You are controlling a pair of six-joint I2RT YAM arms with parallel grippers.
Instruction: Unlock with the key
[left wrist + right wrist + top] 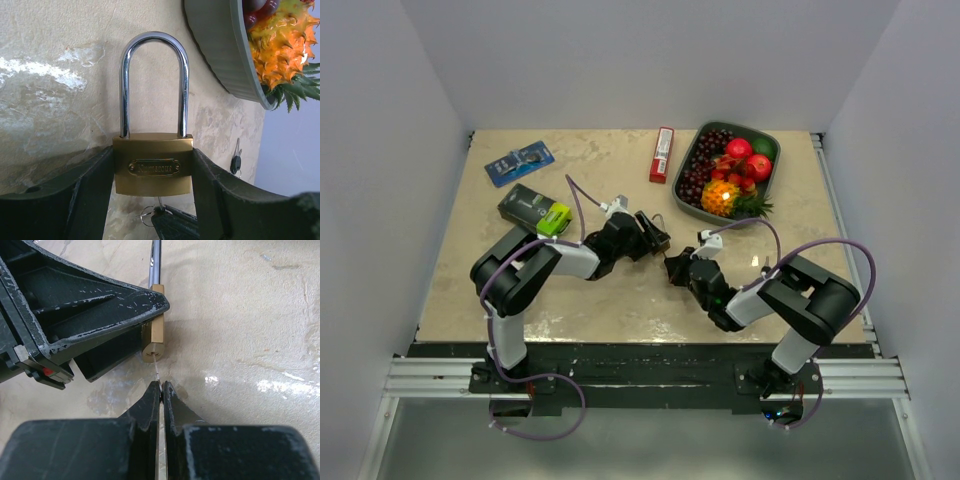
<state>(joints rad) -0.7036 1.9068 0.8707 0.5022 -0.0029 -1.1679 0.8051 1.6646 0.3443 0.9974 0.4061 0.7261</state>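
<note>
Nearest lens, bottom centre of right wrist view: black right gripper (161, 390), clenched on thin silver key (157, 369), tip meeting underside of lock; entered keyway or not, cannot tell. Centre of left wrist view: black left gripper (152, 150) grasping brass padlock with chrome shackle (150, 185) by both flanks, shackle seated. Likely risks, biggest first: lock twisting in two-sided hold under off-axis turning; blade bending or slipping through pinch; tip skating off keyway. Embossed oval nameplate (154, 167): lettering too blurred to read.
</note>
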